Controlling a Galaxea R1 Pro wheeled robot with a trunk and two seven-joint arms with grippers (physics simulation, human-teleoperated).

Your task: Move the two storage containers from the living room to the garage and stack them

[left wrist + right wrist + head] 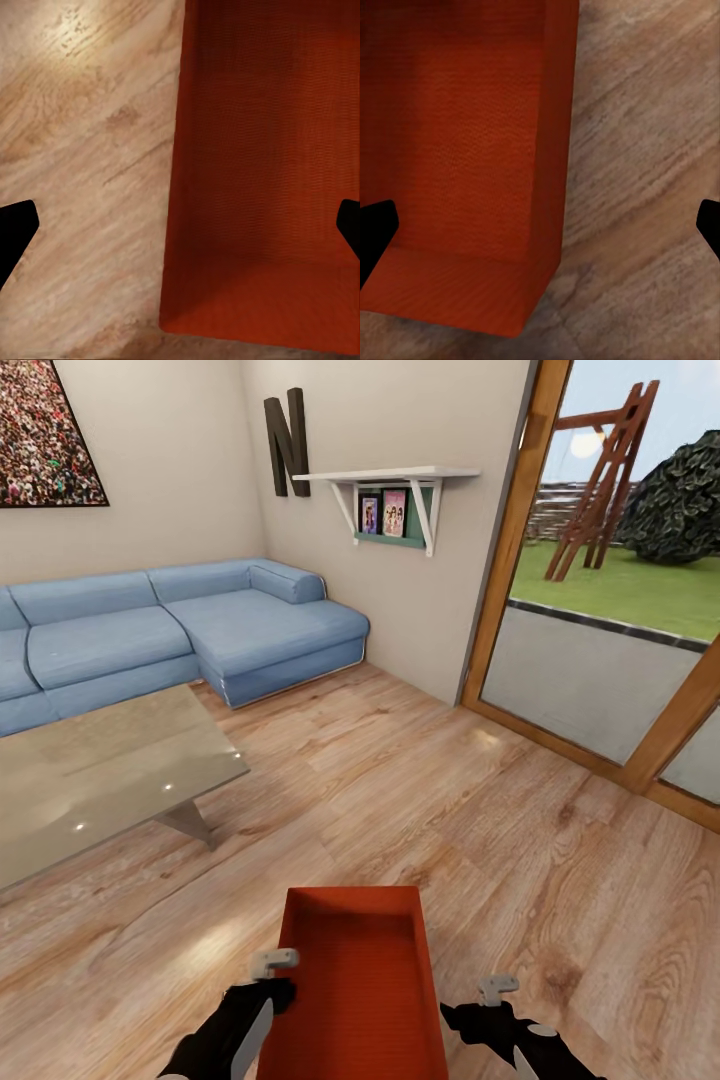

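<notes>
Both claws gape wide, left claw and right claw each straddling a long wall of the orange-red container on the plank floor, gripping nothing, so an uneven squeeze could tip it.

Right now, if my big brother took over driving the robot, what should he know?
Left gripper: open, straddling the left wall of the orange-red container.
Right gripper: open, beside the container's right wall, gripping nothing.
The container sits open-topped on the living room's wood floor, between both arms, near the glass coffee table and the blue sofa.
Done: arms lined up on it. Left: grip and lift it, carry it to the garage, fetch the second container, stack them.
</notes>
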